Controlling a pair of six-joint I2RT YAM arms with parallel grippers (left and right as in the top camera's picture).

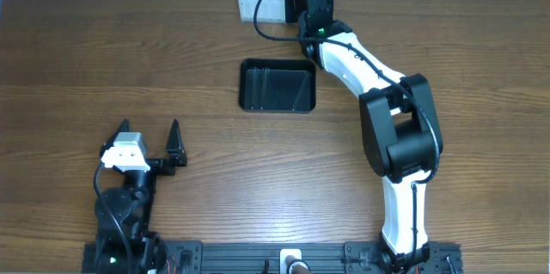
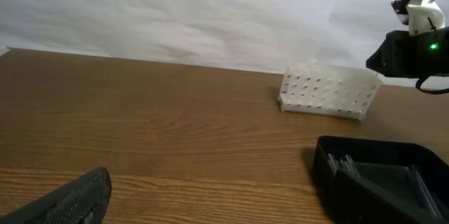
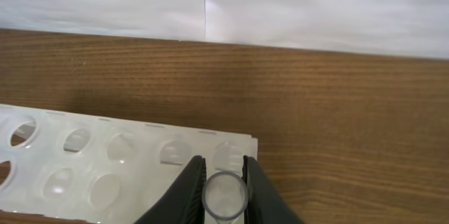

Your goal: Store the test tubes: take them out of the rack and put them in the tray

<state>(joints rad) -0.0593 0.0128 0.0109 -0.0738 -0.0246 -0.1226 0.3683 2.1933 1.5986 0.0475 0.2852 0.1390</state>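
The white test tube rack (image 1: 262, 3) stands at the table's far side, also seen as a perforated block (image 2: 328, 91). My right gripper (image 3: 223, 185) hangs over the rack's (image 3: 105, 171) end, shut on a clear test tube (image 3: 224, 195) whose round mouth shows between the black fingers (image 3: 191, 185). From above, the right gripper (image 1: 302, 18) sits at the rack's right end. The black tray (image 1: 278, 86) lies in front of the rack with clear tubes lying inside (image 2: 351, 168). My left gripper (image 1: 149, 130) rests open near the table's front left, far from both.
The right arm's white links (image 1: 361, 68) run from the base at the front right up past the tray's right side. Bare wood table (image 1: 103, 42) spreads to the left and middle. A white backdrop (image 2: 175, 6) rises behind the table's far edge.
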